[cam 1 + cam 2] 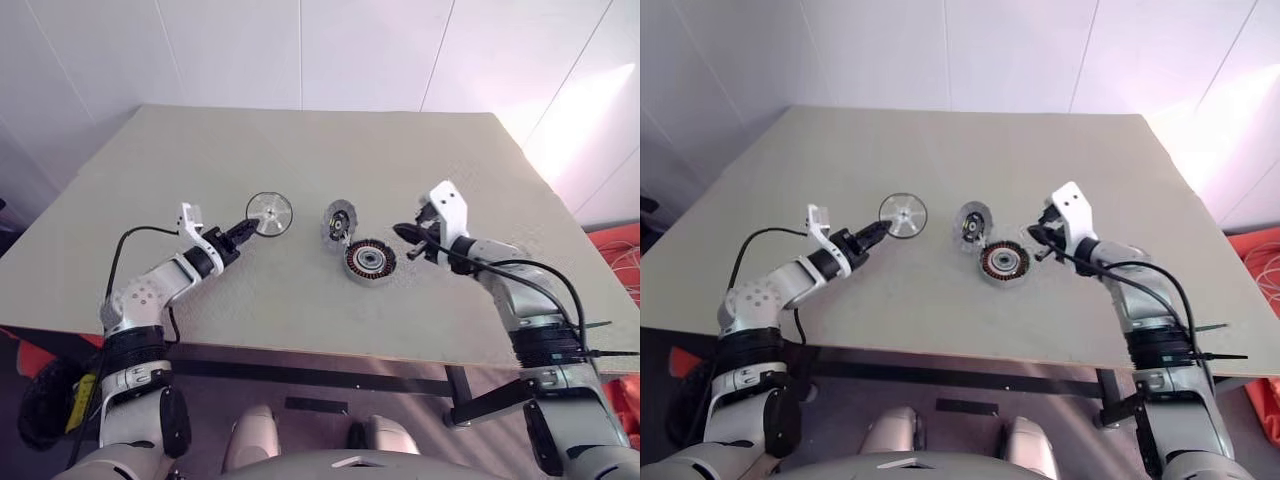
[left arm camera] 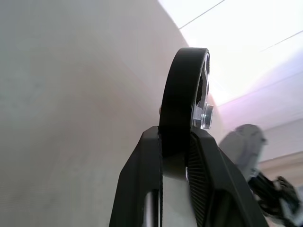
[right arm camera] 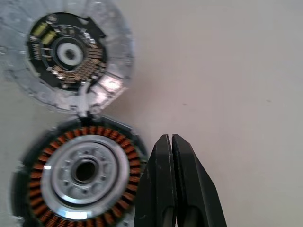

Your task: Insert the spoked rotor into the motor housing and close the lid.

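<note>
Room: pale wall panels rise behind a beige table (image 1: 300, 160), with red material on the floor at the far right.
Table: a broad, flat top carrying two round parts near its middle, while a third part is held just above it on the left.
Left gripper (image 1: 243, 231): pinching the edge of a round disc, its two black fingers (image 2: 142, 179) pressed against either side of the disc's dark rim, as the left wrist view shows.
Rotor (image 1: 269, 213): the disc in the left gripper, a silvery spoked face with a dark hub, held on edge and tilted over the left half of the table, well apart from the other two parts.
Housing (image 1: 370, 261): lying flat near the table's middle, copper-brown windings ringed inside a dark rim around a grey centre.
Lid (image 1: 339, 222): a silvery round plate with a dark circuit face, propped tilted, its lower edge touching the housing's rim on the far side.
Right gripper (image 1: 409, 236): fingers pressed together with nothing between them, tips pointing toward the housing from just beside its right rim, not touching it.
</note>
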You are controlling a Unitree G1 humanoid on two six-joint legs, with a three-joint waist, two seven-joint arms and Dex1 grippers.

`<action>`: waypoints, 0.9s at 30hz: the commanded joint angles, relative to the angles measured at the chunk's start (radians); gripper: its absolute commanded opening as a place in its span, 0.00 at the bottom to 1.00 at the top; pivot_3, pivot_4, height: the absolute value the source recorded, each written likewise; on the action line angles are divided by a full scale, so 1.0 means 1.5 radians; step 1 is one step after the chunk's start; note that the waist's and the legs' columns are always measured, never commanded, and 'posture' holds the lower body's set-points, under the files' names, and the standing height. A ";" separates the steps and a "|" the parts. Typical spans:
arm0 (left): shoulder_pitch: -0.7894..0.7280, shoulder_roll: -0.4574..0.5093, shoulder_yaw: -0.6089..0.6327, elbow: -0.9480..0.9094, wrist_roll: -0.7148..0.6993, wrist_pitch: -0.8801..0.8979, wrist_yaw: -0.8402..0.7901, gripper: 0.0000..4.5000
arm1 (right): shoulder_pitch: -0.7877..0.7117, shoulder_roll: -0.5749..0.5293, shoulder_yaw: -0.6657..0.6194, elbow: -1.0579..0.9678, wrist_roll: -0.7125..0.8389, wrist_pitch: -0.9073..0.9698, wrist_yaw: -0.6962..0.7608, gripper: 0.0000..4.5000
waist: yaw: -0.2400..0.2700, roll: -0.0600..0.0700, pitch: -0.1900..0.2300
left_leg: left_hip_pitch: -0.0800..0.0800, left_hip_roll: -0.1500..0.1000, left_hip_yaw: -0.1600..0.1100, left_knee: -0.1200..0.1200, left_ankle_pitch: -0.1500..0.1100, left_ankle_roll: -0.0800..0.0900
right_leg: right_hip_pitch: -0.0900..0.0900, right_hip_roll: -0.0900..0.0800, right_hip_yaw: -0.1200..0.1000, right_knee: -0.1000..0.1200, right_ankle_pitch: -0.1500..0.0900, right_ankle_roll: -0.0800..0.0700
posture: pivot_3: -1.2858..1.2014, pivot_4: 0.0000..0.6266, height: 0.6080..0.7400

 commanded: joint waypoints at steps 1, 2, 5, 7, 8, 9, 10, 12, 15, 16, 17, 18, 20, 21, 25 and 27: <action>-0.017 0.016 0.040 -0.021 -0.100 0.088 0.007 0.09 | -0.029 -0.040 -0.040 0.050 -0.018 -0.033 -0.022 0.00 | -0.001 0.000 0.000 | 0.000 0.000 0.000 0.000 0.000 0.000 | 0.000 0.000 0.000 0.000 0.000 0.000 | 0.52 0.00 1.00; -0.020 0.016 0.046 -0.016 -0.115 0.103 0.015 0.09 | -0.032 -0.044 -0.041 0.060 -0.021 -0.037 -0.025 0.00 | -0.001 0.000 0.000 | 0.000 0.000 0.000 0.000 0.000 0.000 | 0.000 0.000 0.000 0.000 0.000 0.000 | 0.52 0.00 1.00; -0.026 -0.012 0.050 0.006 -0.182 0.190 0.052 0.09 | -0.040 -0.057 -0.047 0.092 -0.029 -0.047 -0.035 0.00 | -0.001 0.000 0.000 | 0.000 0.000 0.000 0.000 0.000 0.000 | 0.000 0.000 0.000 0.000 0.000 0.000 | 0.52 0.00 1.00; -0.025 -0.034 0.042 0.009 -0.212 0.233 0.071 0.09 | -0.043 -0.057 -0.047 0.098 -0.030 -0.050 -0.039 0.00 | -0.001 0.000 0.000 | 0.000 -0.001 0.000 0.000 0.000 0.000 | 0.000 0.000 0.000 0.000 0.000 0.000 | 0.52 0.00 1.00; -0.025 -0.044 0.038 0.011 -0.222 0.247 0.080 0.09 | -0.042 -0.055 -0.046 0.097 -0.030 -0.050 -0.039 0.00 | -0.001 0.000 0.000 | 0.000 -0.001 0.000 0.000 0.000 0.000 | 0.000 0.000 0.000 0.000 0.000 0.000 | 0.52 0.00 1.00; -0.028 -0.053 0.036 0.017 -0.232 0.259 0.087 0.09 | -0.041 -0.053 -0.044 0.093 -0.029 -0.049 -0.039 0.00 | -0.001 0.000 0.000 | 0.000 -0.001 0.000 0.001 0.000 0.000 | 0.000 0.000 0.000 0.000 0.000 0.000 | 0.52 0.00 1.00; -0.034 -0.063 0.034 0.026 -0.239 0.269 0.095 0.09 | -0.039 -0.051 -0.042 0.090 -0.028 -0.047 -0.039 0.00 | -0.001 0.000 0.000 | 0.000 -0.001 0.000 0.001 0.000 0.001 | 0.000 0.000 0.000 0.000 0.000 0.000 | 0.52 0.00 1.00; -0.047 -0.076 0.029 0.043 -0.245 0.280 0.106 0.09 | -0.036 -0.048 -0.040 0.085 -0.028 -0.043 -0.041 0.00 | -0.001 0.000 0.000 | 0.000 -0.001 0.000 0.000 0.000 0.001 | 0.000 0.000 0.000 0.000 0.000 0.001 | 0.52 0.00 1.00; -0.092 -0.087 0.012 0.108 -0.214 0.261 0.100 0.09 | -0.028 -0.046 -0.035 0.074 -0.027 -0.035 -0.037 0.00 | 0.000 0.000 0.000 | 0.000 -0.001 0.000 0.000 0.000 0.000 | 0.000 0.000 0.000 0.000 -0.002 0.003 | 0.52 0.00 1.00; -0.109 -0.089 0.005 0.137 -0.199 0.248 0.094 0.09 | -0.025 -0.046 -0.034 0.069 -0.026 -0.034 -0.035 0.00 | 0.000 0.000 0.000 | 0.000 -0.001 0.000 0.000 0.000 0.001 | 0.000 0.000 0.000 0.000 -0.002 0.004 | 0.52 0.00 1.00; -0.126 -0.092 -0.001 0.166 -0.183 0.233 0.089 0.09 | -0.022 -0.046 -0.032 0.063 -0.024 -0.033 -0.031 0.00 | 0.001 0.000 0.000 | 0.000 -0.001 0.000 0.000 0.000 0.001 | 0.000 0.000 0.000 0.000 -0.002 0.004 | 0.52 0.00 1.00; -0.142 -0.096 -0.008 0.192 -0.169 0.220 0.082 0.09 | -0.017 -0.047 -0.032 0.054 -0.022 -0.031 -0.026 0.00 | 0.001 0.000 0.000 | 0.000 -0.001 0.000 0.000 0.000 0.001 | 0.000 0.000 0.000 0.000 -0.002 0.004 | 0.52 0.00 1.00; -0.170 -0.103 -0.020 0.239 -0.140 0.197 0.071 0.09 | -0.006 -0.050 -0.033 0.035 -0.018 -0.026 -0.016 0.00 | 0.003 0.000 0.000 | 0.000 -0.001 0.000 0.000 0.000 0.001 | 0.001 0.000 0.000 -0.001 -0.002 0.005 | 0.52 0.00 1.00; -0.182 -0.107 -0.028 0.259 -0.126 0.187 0.060 0.09 | -0.001 -0.052 -0.035 0.026 -0.016 -0.022 -0.014 0.00 | 0.003 0.000 0.000 | 0.000 -0.001 0.000 0.000 -0.001 0.001 | 0.001 0.000 0.000 -0.001 -0.002 0.005 | 0.52 0.00 1.00; -0.217 -0.118 -0.059 0.324 -0.076 0.170 0.017 0.09 | 0.019 -0.063 -0.045 -0.006 -0.010 -0.010 -0.002 0.00 | 0.005 0.000 0.000 | -0.001 -0.002 -0.001 0.000 -0.001 0.003 | 0.001 0.000 0.000 -0.001 -0.001 0.003 | 0.52 0.00 1.00; -0.227 -0.122 -0.071 0.340 -0.060 0.173 0.000 0.09 | 0.026 -0.070 -0.051 -0.014 -0.009 -0.008 0.002 0.00 | 0.005 0.000 0.000 | -0.001 -0.003 -0.001 0.000 -0.001 0.006 | 0.001 -0.001 0.000 -0.002 -0.001 0.003 | 0.52 0.00 1.00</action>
